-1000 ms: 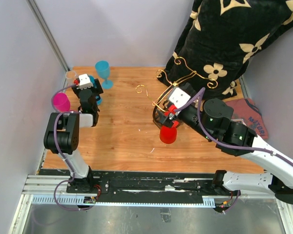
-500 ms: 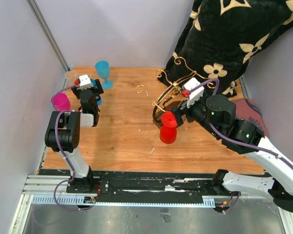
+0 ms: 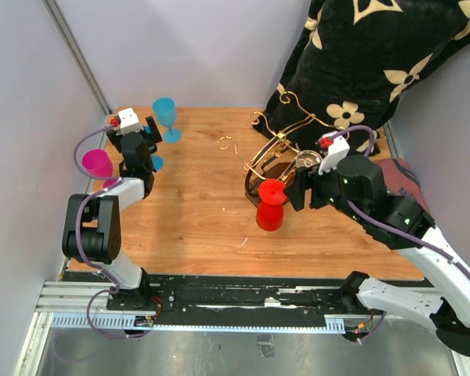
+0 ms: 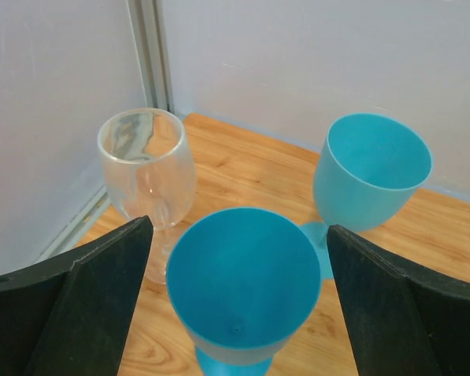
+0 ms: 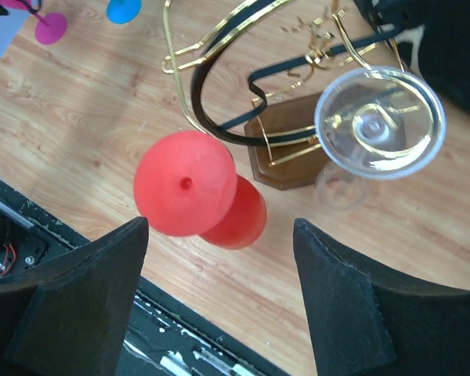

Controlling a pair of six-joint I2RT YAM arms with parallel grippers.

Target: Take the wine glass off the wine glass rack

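Top view, wine glass rack (image 3: 278, 153): stands at 1 o'clock on the worktop (image 3: 204, 211), gold wire over a brown base, just in front of the patterned black cloth (image 3: 360, 55).
Top view, red wine glass (image 3: 271, 205): foot up, at the rack's 7 o'clock edge. I cannot tell whether a wire carries it.
Top view, clear wine glass (image 3: 305, 160): upside down among the wires, apparently hung by its foot.
Top view, removed glasses: a pink glass (image 3: 98, 164) and a blue glass (image 3: 166, 116) stand at 10 to 11 o'clock, well apart from the rack. That corner looks like the set-down area.
Left wrist view, left fingers (image 4: 86, 313): spread wide either side of a second blue glass (image 4: 243, 282), touching neither wall. It stands on its own and needs no hold. A clear empty glass (image 4: 145, 168) sits at its 10 o'clock.
Right wrist view, right fingers (image 5: 70, 305): apart, above the rack, holding nothing. The red foot lies between them, nearer the 9 o'clock finger, and the clear wine glass is at 1 o'clock. Probably lined up on the red one.
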